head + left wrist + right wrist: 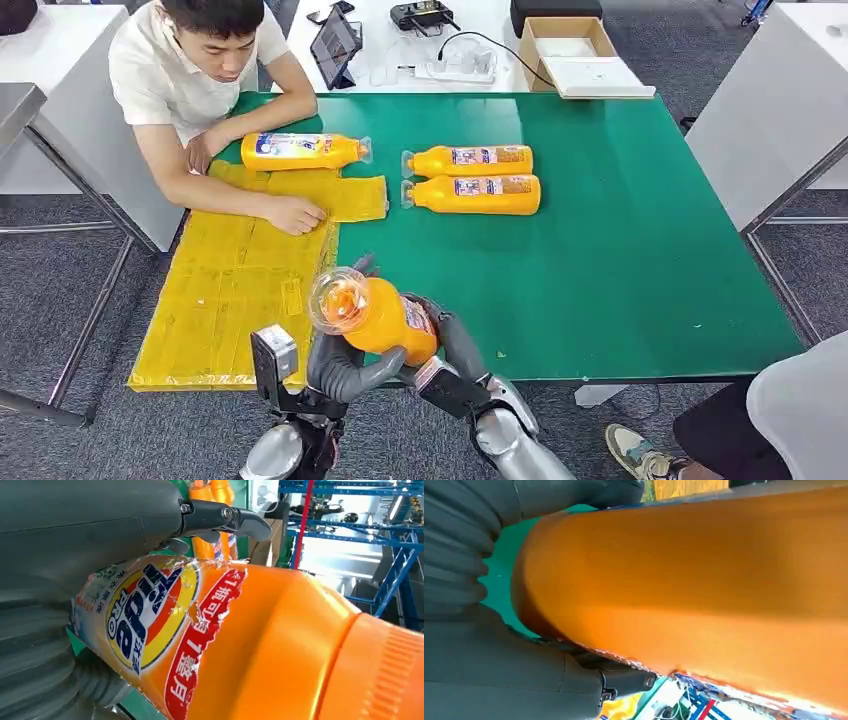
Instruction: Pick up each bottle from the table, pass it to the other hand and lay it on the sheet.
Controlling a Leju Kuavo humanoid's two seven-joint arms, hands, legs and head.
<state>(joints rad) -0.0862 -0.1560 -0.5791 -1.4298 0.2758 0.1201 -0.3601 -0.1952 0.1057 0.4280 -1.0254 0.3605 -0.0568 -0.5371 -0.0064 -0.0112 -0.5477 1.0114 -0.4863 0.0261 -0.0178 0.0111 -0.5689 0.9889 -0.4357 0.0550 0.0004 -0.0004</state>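
Green table (620,260); yellow sheet (225,300) overhangs its left edge. A person (200,60) leans on the sheet, one bottle (300,151) beside their hand. Two bottles (478,178) lie mid-table. Both hands, left (345,365) and right (455,350), grip a fourth bottle (385,318) above the near edge, cap toward the camera.

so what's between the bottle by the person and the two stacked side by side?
Head view: bare green table between the bottle on the sheet and the pair.
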